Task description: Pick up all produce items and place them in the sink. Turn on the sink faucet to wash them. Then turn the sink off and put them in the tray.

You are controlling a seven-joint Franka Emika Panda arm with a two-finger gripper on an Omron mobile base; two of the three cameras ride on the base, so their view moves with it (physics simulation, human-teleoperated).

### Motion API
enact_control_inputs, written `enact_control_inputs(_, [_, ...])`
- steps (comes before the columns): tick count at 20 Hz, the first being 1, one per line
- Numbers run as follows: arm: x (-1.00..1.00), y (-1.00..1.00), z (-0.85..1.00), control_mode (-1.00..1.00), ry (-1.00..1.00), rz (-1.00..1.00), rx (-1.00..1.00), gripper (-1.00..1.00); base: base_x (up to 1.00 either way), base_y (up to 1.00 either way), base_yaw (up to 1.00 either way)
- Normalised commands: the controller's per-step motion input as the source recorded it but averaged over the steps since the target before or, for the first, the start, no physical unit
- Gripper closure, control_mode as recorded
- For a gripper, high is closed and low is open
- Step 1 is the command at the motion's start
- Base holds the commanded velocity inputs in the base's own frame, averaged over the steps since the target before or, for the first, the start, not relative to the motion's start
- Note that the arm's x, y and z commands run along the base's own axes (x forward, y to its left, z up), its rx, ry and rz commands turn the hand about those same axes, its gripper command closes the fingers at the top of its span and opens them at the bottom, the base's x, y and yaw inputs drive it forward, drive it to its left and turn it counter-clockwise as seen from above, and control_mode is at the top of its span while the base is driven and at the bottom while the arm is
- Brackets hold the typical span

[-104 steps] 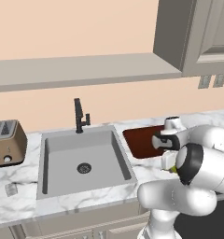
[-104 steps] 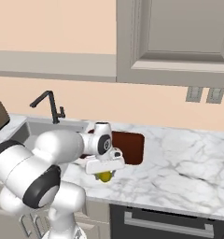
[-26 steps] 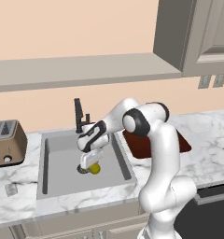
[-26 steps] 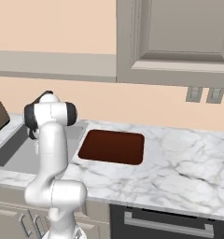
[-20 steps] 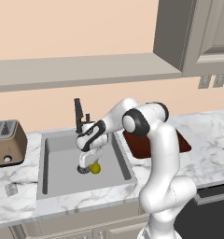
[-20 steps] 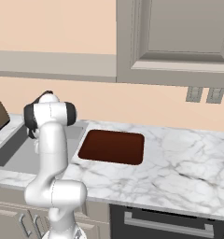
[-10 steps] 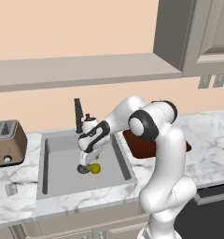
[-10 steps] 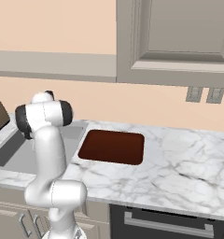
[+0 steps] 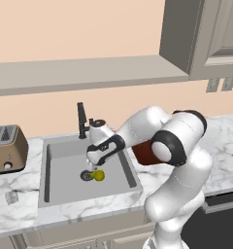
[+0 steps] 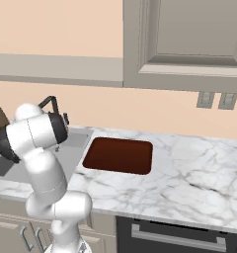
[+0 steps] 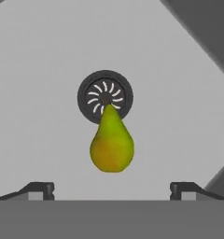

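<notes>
A yellow-green pear point(image 11: 112, 144), the produce item, lies on the floor of the grey sink point(image 9: 60, 182) with its narrow end touching the round dark drain point(image 11: 105, 97). My gripper point(image 11: 112, 190) hangs just above it, open, and its fingertips point(image 11: 38, 188) stand wide on either side without touching the fruit. In the left base view the pear point(image 9: 98, 175) sits beside the drain under my gripper point(image 9: 91, 167). The black sink faucet point(image 9: 81, 120) stands at the basin's back edge. The dark red-brown tray point(image 10: 119, 155) lies on the counter right of the sink.
A brown toaster point(image 9: 7, 148) stands on the marble counter left of the sink, with a small pale object point(image 9: 10, 197) in front of it. My arm arches over the sink's right rim and covers part of the tray point(image 9: 141, 153). Wall cabinets hang overhead.
The jaws have spread wide and let go of the pear, which now rests on the basin floor by the drain. The arm's upper links have swung closer to the cameras.
</notes>
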Motion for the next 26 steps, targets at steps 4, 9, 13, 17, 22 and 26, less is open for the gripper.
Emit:
enact_control_inputs(4, [-0.26, -0.25, 0.68, -1.0, -0.18, 0.0, 0.0, -1.0, 0.0, 0.0, 0.0])
enact_control_inputs(9, [-0.25, -0.34, 0.67, -1.0, -0.14, 0.0, 0.01, -1.0, 0.0, 0.0, 0.0])
enact_control_inputs(13, [-0.27, -0.34, 0.73, -1.0, -0.16, 0.0, 0.03, -1.0, 0.0, 0.0, 0.0])
enact_control_inputs(17, [-0.23, -0.26, 0.73, -1.0, -0.15, 0.0, 0.07, -1.0, 0.0, 0.0, 0.0])
enact_control_inputs(22, [-0.2, -0.27, 0.43, -1.0, -0.12, 0.0, 0.14, -1.0, 0.0, 0.0, 0.0])
enact_control_inputs(26, [0.0, -0.38, 0.0, -1.0, 0.0, 0.0, 0.21, -1.0, 0.0, 0.0, 0.0])
